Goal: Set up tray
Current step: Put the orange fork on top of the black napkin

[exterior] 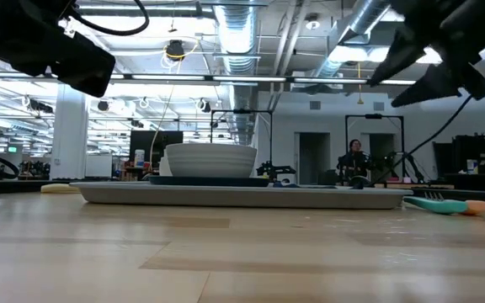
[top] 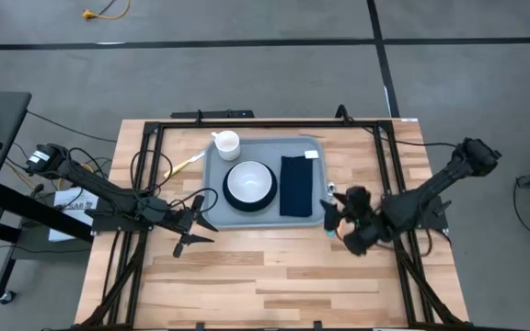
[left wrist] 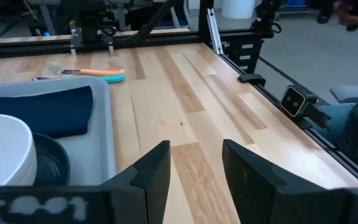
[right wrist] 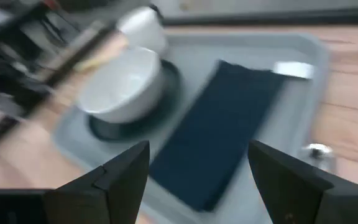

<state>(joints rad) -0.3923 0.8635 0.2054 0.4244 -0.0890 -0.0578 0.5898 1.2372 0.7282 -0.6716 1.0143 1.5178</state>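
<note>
Plainly one tray (top: 263, 217), one bowl (top: 248, 181), one cup (top: 226, 142), one navy cloth (top: 294, 186)

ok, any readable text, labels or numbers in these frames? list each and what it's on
None can be read.
White marks on the left hand housing: blurred, unreadable.
Printed paper sheet left of the table: too small to read.
Tray, bowl, cup, navy cloth: no print visible.

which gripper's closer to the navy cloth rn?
Right. The right gripper hangs open beside the tray rim, next to the navy cloth. The left gripper is off the tray's opposite corner, bowl between.
</note>
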